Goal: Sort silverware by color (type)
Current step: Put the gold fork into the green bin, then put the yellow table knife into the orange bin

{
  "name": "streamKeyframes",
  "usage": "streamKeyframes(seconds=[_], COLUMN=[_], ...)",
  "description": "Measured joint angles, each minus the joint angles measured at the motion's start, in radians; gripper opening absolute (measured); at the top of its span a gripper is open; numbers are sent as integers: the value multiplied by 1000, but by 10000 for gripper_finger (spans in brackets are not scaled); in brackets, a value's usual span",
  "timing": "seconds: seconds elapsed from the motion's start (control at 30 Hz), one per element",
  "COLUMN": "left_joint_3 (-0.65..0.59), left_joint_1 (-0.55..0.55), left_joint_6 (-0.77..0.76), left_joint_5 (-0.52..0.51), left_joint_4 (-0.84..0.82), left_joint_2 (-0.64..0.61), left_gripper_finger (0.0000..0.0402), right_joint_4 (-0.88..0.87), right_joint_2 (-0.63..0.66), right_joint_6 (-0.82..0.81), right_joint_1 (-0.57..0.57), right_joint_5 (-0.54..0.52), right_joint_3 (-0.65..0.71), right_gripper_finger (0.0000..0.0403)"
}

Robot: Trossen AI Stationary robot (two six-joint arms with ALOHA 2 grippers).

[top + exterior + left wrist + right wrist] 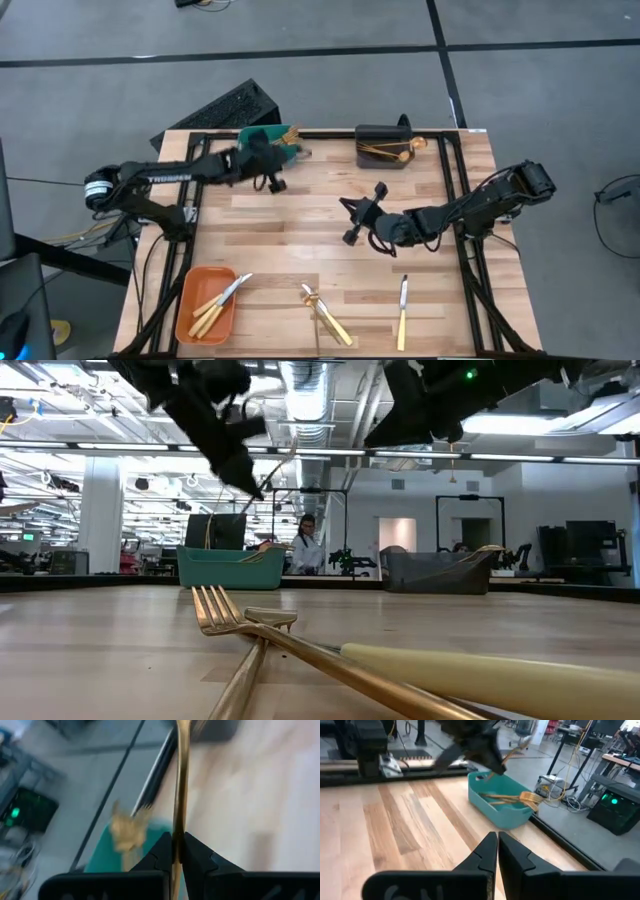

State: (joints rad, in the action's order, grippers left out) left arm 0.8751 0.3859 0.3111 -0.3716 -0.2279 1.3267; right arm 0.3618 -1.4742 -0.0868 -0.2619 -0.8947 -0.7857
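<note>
Fork (180, 780): pinched in left fingers (176, 851), by teal bin (262, 137), 11 o'clock.
Right fingers (497, 851): closed, empty, centre surface (300, 230).

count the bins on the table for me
3: the teal bin at the far left edge, the dark grey bin at the far edge right of it, the orange bin at the near left corner. None looks hidden.

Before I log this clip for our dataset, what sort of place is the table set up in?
Most likely an open robotics lab or workshop: exposed ceiling ducts, more workbenches with cables and equipment, and a person standing among other rigs beyond the wooden table.
</note>
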Motion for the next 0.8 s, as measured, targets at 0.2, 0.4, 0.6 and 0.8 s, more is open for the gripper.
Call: streamKeyframes(seconds=[0.2,0.4,0.6,0.8], left_joint_3=[27,54,62,62], left_joint_1=[246,361,370,364], left_joint_6=[119,155,124,92], left_joint_5=[133,173,176,175], left_joint_4=[-19,-52,-38,-32], left_joint_2=[88,190,229,230], left_gripper_finger=[4,17,31,57], right_joint_4=[-27,-114,-122,-123], right_joint_2=[0,0,0,0], right_joint_6=[-46,-120,-152,-152], right_joint_1=[0,-5,3,2], right_joint_5=[3,3,3,3], right_joint_3=[0,0,0,0], right_gripper_finger=[40,40,40,40])
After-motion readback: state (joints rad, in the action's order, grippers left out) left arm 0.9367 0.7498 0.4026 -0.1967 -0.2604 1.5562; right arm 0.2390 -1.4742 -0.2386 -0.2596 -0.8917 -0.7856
